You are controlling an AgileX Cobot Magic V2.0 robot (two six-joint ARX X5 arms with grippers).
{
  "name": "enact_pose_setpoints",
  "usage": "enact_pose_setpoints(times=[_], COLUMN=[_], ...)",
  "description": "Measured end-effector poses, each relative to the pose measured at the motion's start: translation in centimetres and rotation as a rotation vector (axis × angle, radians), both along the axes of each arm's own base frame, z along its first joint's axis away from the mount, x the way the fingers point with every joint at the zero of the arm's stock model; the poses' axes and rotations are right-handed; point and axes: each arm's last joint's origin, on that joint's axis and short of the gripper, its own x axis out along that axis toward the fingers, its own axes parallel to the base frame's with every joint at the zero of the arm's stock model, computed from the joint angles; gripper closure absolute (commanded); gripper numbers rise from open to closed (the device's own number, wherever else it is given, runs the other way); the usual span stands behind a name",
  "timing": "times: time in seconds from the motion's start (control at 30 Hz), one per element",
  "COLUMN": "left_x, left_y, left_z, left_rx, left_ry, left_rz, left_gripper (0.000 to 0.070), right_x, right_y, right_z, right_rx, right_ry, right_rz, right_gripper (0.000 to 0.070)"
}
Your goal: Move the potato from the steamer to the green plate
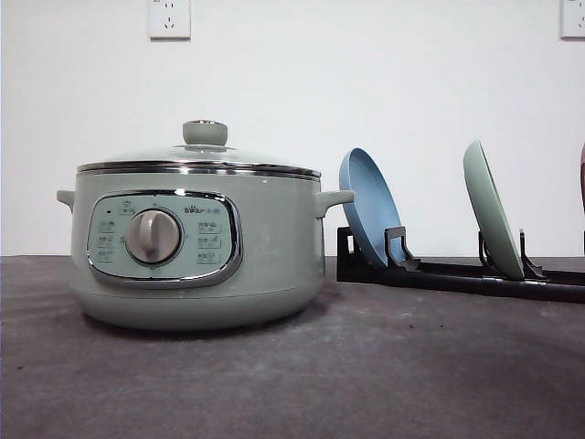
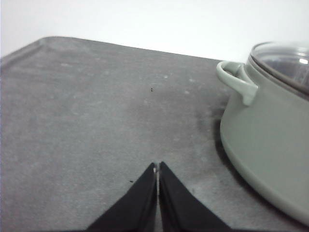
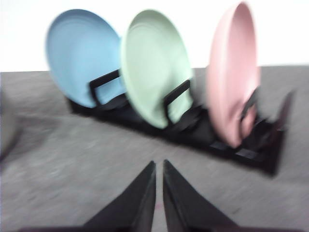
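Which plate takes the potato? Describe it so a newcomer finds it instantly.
Right of the steamer, a black rack holds plates on edge. The green plate is the pale mint one in the middle slot, between the light blue plate and the pink plate.

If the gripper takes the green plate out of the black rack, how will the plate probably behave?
The green plate looks rigid, so it should probably hold its shape. Its smooth matte surface and thin rim may slip between narrow fingertips. It stands on edge, leaning in the black rack, so it might tip or roll once lifted free.

The steamer (image 1: 196, 240) stands left of the racked green plate (image 1: 492, 208).
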Motion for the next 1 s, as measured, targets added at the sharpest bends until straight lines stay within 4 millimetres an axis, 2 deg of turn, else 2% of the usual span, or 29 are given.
enact_pose_setpoints(times=[0.3,0.53,0.7,0.87,1.0], left_x=[0.0,-0.1,-0.6,-1.1,-0.8], left_y=[-0.6,-1.3,-1.4,-1.4,-1.4], left_z=[0.1,0.8,3.9,8.2,12.1], left_rx=[-0.097,-0.211,-0.284,-0.309,-0.309], left_ry=[-0.004,-0.031,-0.121,-0.178,-0.199], left_rz=[-0.135,-0.204,-0.230,-0.236,-0.247], left_gripper=[0.0699,0.0698,0.0699,0.0698,0.0699], right_x=[-0.1,-0.7,-1.4,-2.3,-2.5], right_y=[0.3,0.6,0.6,0.6,0.6], right_z=[-0.3,2.6,4.9,8.9,11.9], right_rx=[0.107,0.224,0.295,0.323,0.324], right_ry=[0.064,-0.004,-0.052,-0.098,-0.050], right_rz=[0.091,0.114,0.114,0.122,0.124], right_gripper=[0.0696,0.0696,0.0696,0.0696,0.0696])
